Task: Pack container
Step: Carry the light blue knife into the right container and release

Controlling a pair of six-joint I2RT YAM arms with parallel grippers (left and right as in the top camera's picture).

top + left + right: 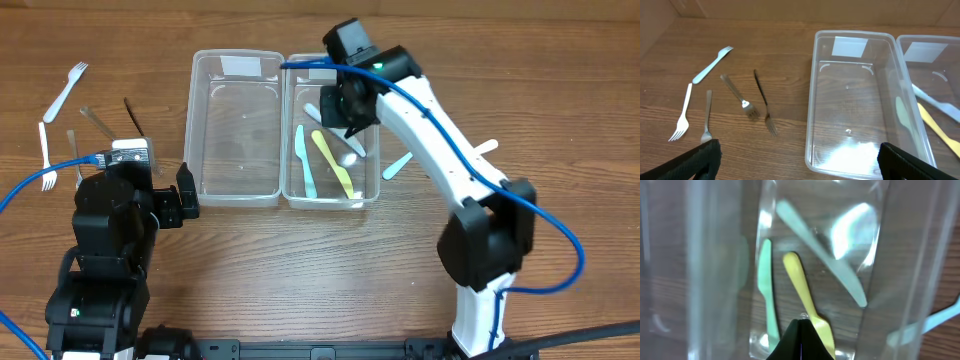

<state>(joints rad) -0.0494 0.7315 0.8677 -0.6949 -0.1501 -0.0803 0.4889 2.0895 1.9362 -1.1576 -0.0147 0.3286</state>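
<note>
Over the clear plastic tub (332, 204), smooth yellow plastic utensil (807, 300) lying inside.
Right gripper (800, 330) is pinched together, left gripper (800, 150) is wide apart.

Overhead straight down; left wrist low, oblique; right wrist close over right container (330, 204); all share it

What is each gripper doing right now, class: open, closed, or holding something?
Left gripper: open, empty.
Right gripper: closed, nothing visible between its fingers.
</note>
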